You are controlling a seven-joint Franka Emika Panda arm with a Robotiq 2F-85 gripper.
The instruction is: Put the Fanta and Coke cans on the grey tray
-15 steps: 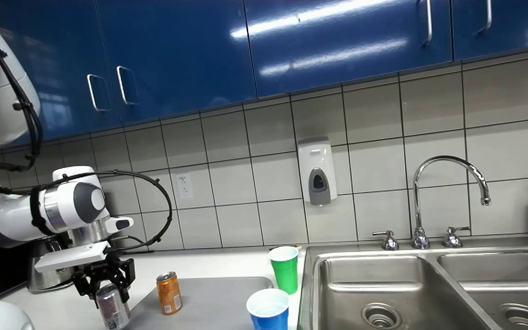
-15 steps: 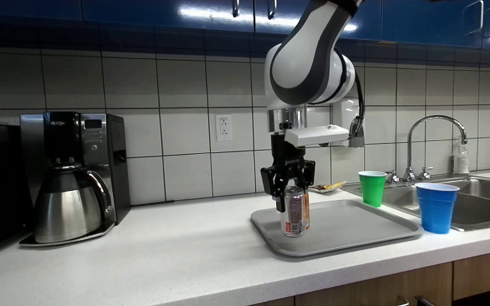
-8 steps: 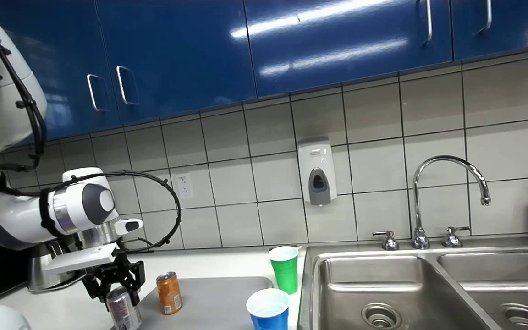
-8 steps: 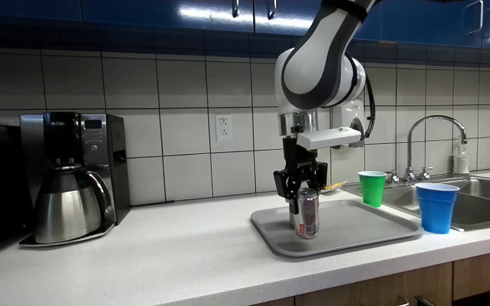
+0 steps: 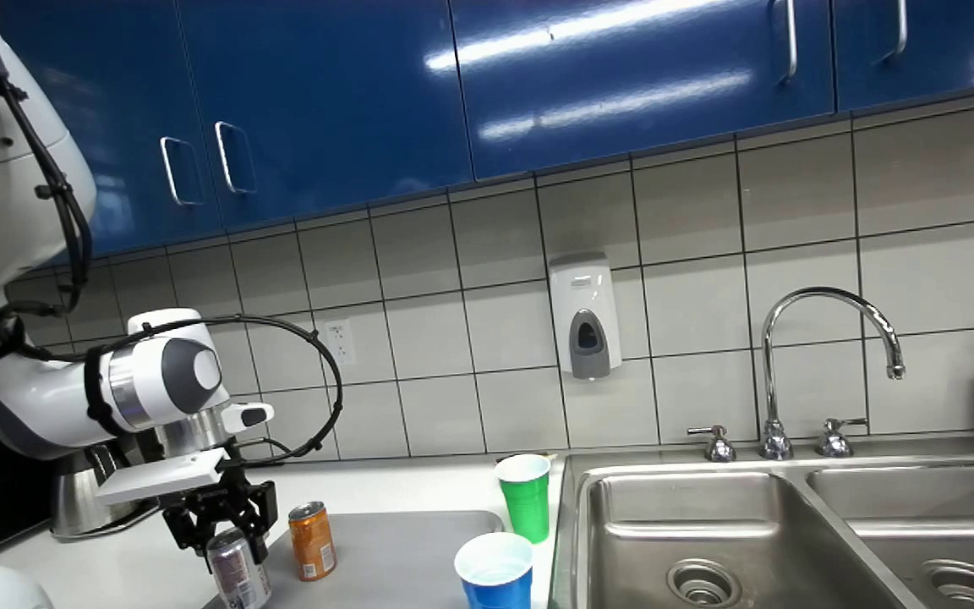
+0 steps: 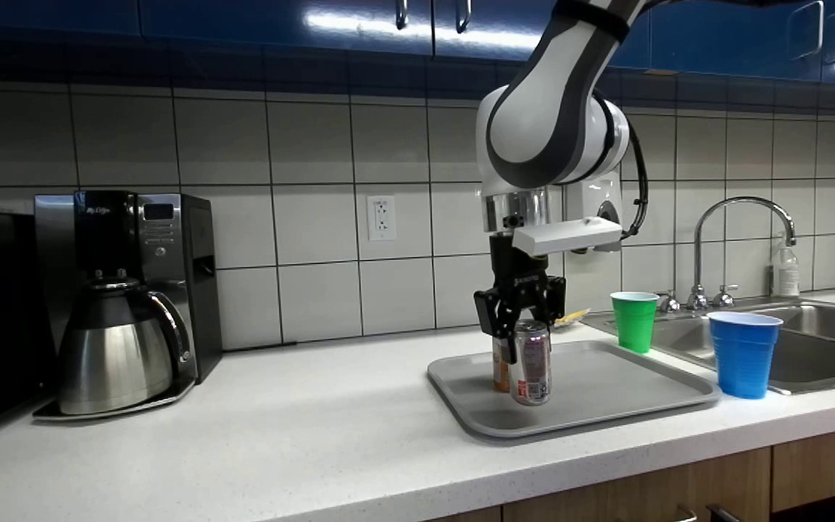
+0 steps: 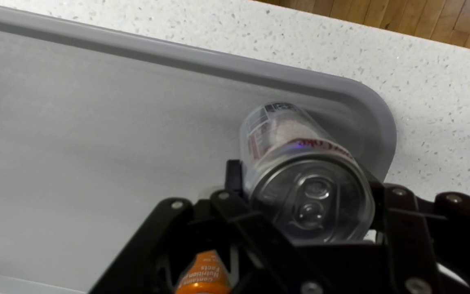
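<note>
My gripper (image 6: 533, 349) is shut on the silver Coke can (image 6: 532, 380), one finger on each side. In the wrist view the Coke can (image 7: 288, 126) shows its top and red lettering, inside the tray's rounded corner. It is upright or slightly tilted, over the grey tray (image 6: 628, 391); I cannot tell whether its base touches the tray. The orange Fanta can (image 5: 312, 545) stands upright on the tray, beside the Coke can (image 5: 238, 575). In an exterior view the Fanta can (image 6: 500, 371) is partly hidden behind my finger and the Coke can.
A green cup (image 6: 634, 322) and a blue cup (image 6: 744, 355) stand by the tray's sink side. The steel sink (image 5: 681, 541) with its faucet (image 5: 829, 292) lies beyond them. A coffee maker (image 6: 127, 304) stands on the white counter (image 6: 301, 420). A small packet (image 6: 573, 317) lies behind the tray.
My gripper has carried the Coke can to the right in both exterior views, further in over the tray. The Fanta can, tray and cups have not moved.
</note>
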